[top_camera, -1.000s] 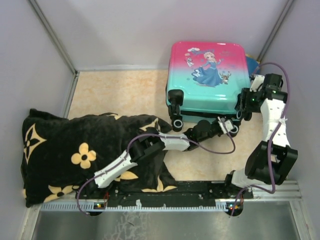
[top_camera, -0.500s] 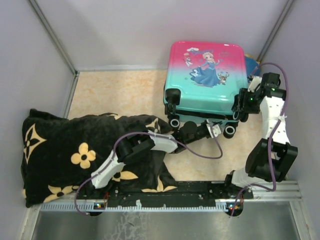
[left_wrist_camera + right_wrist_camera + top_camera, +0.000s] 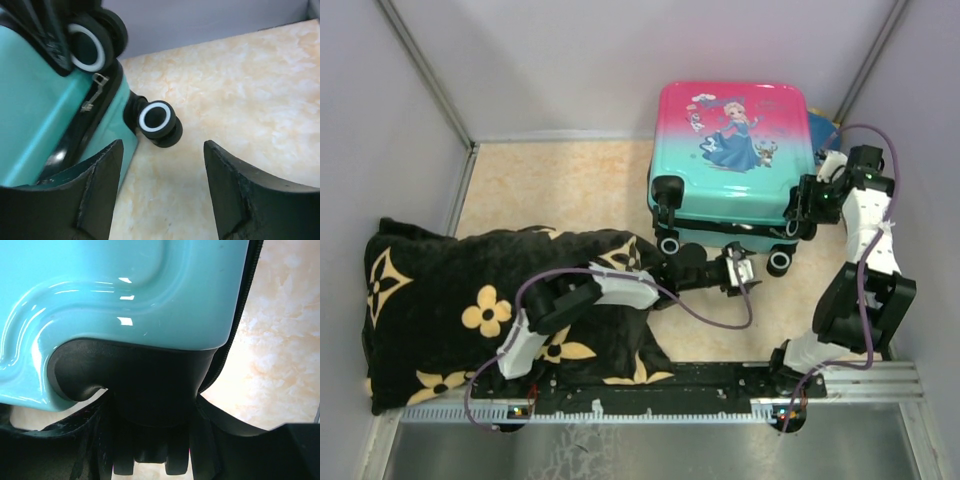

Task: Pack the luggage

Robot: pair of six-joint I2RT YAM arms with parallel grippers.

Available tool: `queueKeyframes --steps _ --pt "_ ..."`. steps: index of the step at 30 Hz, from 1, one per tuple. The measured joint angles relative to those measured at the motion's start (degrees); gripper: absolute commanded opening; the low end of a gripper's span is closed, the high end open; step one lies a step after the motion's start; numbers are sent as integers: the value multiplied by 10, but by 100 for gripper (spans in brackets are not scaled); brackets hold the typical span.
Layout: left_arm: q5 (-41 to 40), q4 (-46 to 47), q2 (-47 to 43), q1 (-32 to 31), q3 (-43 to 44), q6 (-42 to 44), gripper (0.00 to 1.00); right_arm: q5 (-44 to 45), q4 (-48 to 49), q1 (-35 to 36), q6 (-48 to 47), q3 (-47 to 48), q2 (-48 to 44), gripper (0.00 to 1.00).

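Beige marbled floor [image 3: 560,180], grey walls. Pink-to-teal hard-shell princess-print suitcase [image 3: 732,150] lies printed side up. Right gripper [image 3: 812,200] is clamped on its black wheel mount [image 3: 150,395], probably steadying it. Left gripper [image 3: 162,147] has jaws apart and empty, with a black wheel [image 3: 157,120] just ahead.

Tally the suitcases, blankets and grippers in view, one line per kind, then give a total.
luggage: 1
blanket: 1
grippers: 2, the left gripper and the right gripper
Total: 4
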Motion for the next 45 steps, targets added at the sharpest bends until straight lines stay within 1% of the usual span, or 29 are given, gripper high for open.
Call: queueKeyframes --steps 3,6,9,12,15,18,20,22,25,28,32,34,36,38,39,41,42,43,44,45 --pt "27 -49 -85 21 -42 -13 73 -25 -19 -14 -19 19 14 0" --pt "58 -75 -184 60 -76 -27 73 -49 -52 -25 -45 52 35 0" --pt "85 -83 -252 101 -94 -43 72 -64 -92 -30 -61 87 45 0" --pt "111 -100 -292 146 -99 -60 73 -69 -107 -31 -66 95 36 0" --pt "130 -114 -313 180 -106 -74 75 -59 -87 -32 -65 47 5 0" --pt "135 -142 -323 202 -106 -83 76 -50 -34 -33 -62 -9 -30 0" --pt "133 -163 -325 210 -100 -84 76 -47 -19 -33 -61 -19 -36 0" --pt "123 -188 -325 217 -91 -85 77 -48 -25 -33 -62 -10 -29 0" --pt "101 -222 -324 228 -71 -85 77 -55 -68 -35 -67 31 -2 0" --pt "79 -239 -324 242 -59 -83 77 -60 -116 -37 -76 79 20 0" --pt "52 -244 -324 255 -57 -78 78 -65 -165 -37 -89 129 24 0" --pt "42 -248 -324 258 -57 -74 78 -64 -166 -38 -101 120 19 0" --pt "35 -253 -324 261 -57 -71 78 -58 -140 -38 -105 81 7 0" --pt "31 -258 -323 262 -56 -69 79 -58 -117 -39 -100 53 -1 6" --pt "29 -261 -322 262 -56 -67 80 -60 -111 -40 -98 47 -5 11" --pt "27 -269 -320 264 -56 -65 80 -61 -104 -43 -93 48 -5 33" --pt "27 -272 -319 264 -56 -64 80 -64 -105 -44 -91 51 -2 46" --pt "27 -275 -319 265 -56 -63 81 -67 -110 -46 -91 56 1 63" --pt "26 -278 -318 265 -56 -61 82 -72 -113 -48 -92 60 4 75" --pt "25 -280 -318 266 -56 -59 83 -80 -116 -50 -102 62 7 84"
